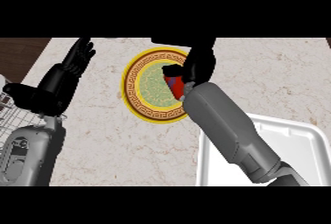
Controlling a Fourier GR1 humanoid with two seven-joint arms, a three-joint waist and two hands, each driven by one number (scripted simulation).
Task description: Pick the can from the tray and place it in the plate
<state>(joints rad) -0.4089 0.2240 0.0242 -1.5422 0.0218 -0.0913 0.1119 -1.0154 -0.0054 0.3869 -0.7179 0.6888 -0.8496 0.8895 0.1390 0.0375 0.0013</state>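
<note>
A round plate (143,83) with a yellow patterned rim and green centre lies on the marble counter. Over its right half my right hand (199,61) curls round a red can (176,87) with a blue patch; only a sliver of the can shows below the thumb. Whether the can touches the plate is hidden by the hand. The white tray (304,144) sits at the lower right, partly covered by my right forearm. My left hand (74,61) rests open at the upper left, fingers straight and pointing up.
A wire rack (16,118) shows at the left edge beside my left forearm. Dark wood floor lies beyond the counter's upper left corner. Bare marble stretches between the plate and the tray.
</note>
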